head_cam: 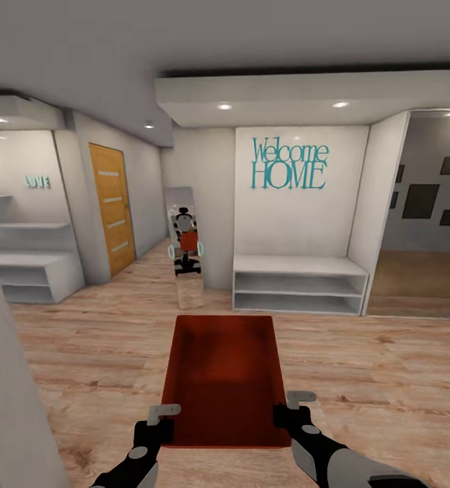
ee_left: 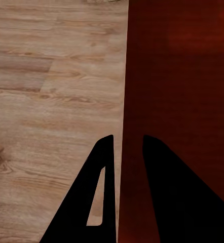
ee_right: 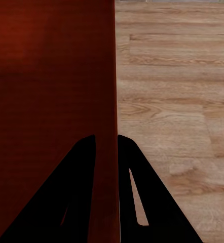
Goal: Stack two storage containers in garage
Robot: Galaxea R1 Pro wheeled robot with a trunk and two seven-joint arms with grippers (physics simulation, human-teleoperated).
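Head camera is looking forward and down over your arms, taking in hallway and plank floor [head_cam: 387,379] ahead. Left wrist camera is sitting close, sighting along fingers [ee_left: 104,192] down container [ee_left: 183,76] wall. Right wrist camera is doing likewise on opposite wall. All three are sharing container [head_cam: 221,379] and floor beneath.

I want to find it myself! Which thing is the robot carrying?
Find the white wall with teal "Welcome HOME" letters, then look down across the wooden floor. Held between the left gripper and right gripper is the storage container, the only orange-red open box here.
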